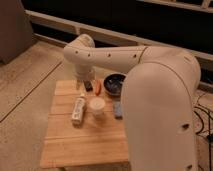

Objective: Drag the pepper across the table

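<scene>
The pepper (98, 88) is a small orange-red piece lying near the far edge of the slatted wooden table (75, 145), just left of the dark bowl. My gripper (88, 85) hangs down from the white arm's bent joint (80, 50) and appears right beside the pepper, on its left, but is well above the tabletop. It does not touch the pepper. The arm's large white body covers the right side of the view and hides the table's right part.
A dark bowl (114, 83) stands at the far right of the table. A white bottle (78, 110) lies on its side left of centre, with a white cup (96, 106) next to it. A small blue block (117, 109) lies right of the cup. Speckled floor surrounds the table.
</scene>
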